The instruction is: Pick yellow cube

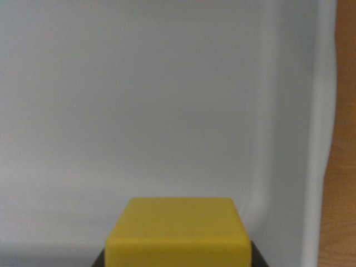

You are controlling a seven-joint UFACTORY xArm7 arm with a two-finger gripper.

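Note:
The yellow cube (178,233) fills the bottom centre of the wrist view, close to the camera, with its top face and front face showing. Dark fingertips (257,257) of my gripper (178,260) peek out at both lower corners of the cube and press against its left and right sides. The gripper is shut on the cube. The cube's underside and most of the fingers are cut off by the frame's lower edge.
A white tray floor (156,100) spreads behind the cube. Its raised rim (318,144) runs down the wrist view's right. Beyond the rim lies a strip of wooden table (344,167).

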